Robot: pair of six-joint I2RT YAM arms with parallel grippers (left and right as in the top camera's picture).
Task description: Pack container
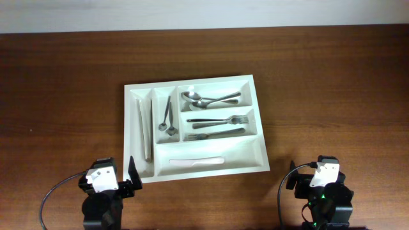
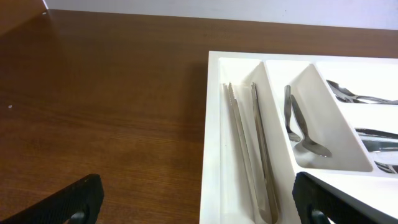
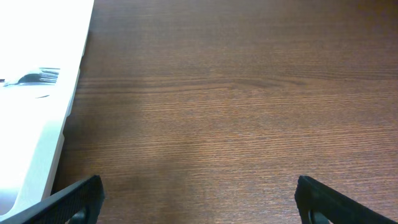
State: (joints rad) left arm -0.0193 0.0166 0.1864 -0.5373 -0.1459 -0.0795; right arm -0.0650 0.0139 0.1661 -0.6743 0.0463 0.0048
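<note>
Dark wood-grain counter (image 1: 64, 76) fills the overhead view, with a pale wall strip along the far edge. I see the white cutlery tray (image 1: 192, 85) at centre. Its long left compartment holds metal tongs (image 1: 145, 131); the narrow one beside it holds teaspoons (image 1: 167, 118). Spoons (image 1: 211, 99) lie in the far right compartment, forks (image 1: 220, 120) in the one below it, and a white knife (image 1: 195, 161) in the long near compartment. The left arm (image 1: 102, 191) sits just off the tray's near left corner; the right arm (image 1: 323, 191) sits apart from the tray, to its near right.

Left wrist view: the left jaws stand wide apart, black fingertips (image 2: 74, 199) at both lower corners, one over counter, the other at the tray's near corner.

Right wrist view: the right jaws stand wide apart over counter; tray rim and fork tines show at left.
</note>
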